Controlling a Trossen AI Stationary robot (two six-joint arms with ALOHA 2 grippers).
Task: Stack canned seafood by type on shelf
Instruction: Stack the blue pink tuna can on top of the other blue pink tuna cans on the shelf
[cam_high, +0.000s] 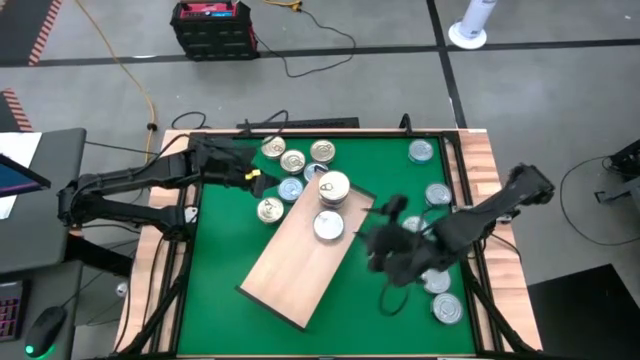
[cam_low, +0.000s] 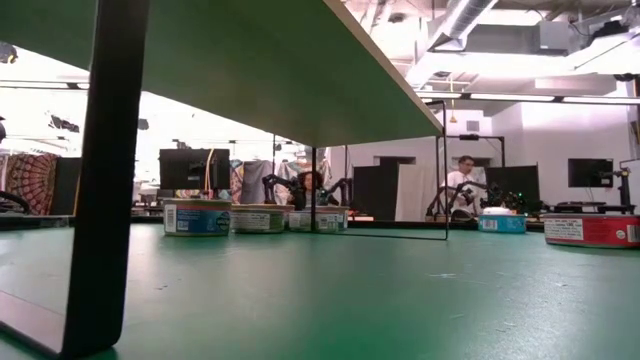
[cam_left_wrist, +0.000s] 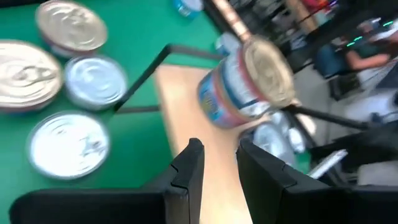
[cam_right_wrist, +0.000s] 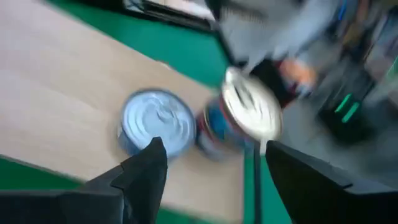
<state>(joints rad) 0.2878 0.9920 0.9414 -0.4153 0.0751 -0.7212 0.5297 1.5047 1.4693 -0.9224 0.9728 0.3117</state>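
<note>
Since the right gripper hangs spread wide and empty just beside the long light-tan wooden shelf, a careless sweep could, by judgement, knock over what stands on it.

High view. On the shelf: one stack of gold-lidded round tins, apparently two high; one single silver-lidded flat tin, just beside the stack. Off the shelf, on the left arm's side: about six loose tins, mostly gold. On the right arm's side: five silver-blue tins visible; the arm may hide more. The left gripper sits among the loose tins, near the shelf's corner.

Low view. The shelf stands raised on dark legs; five tins countable beyond it.

Left wrist view. Fingers narrowly parted, nothing between them; stack ahead. Risk: toppling the stack in reaching past.

Right wrist view. Jaws wide, empty; silver tin and stack adjacent, so nudging one may shift the other.
</note>
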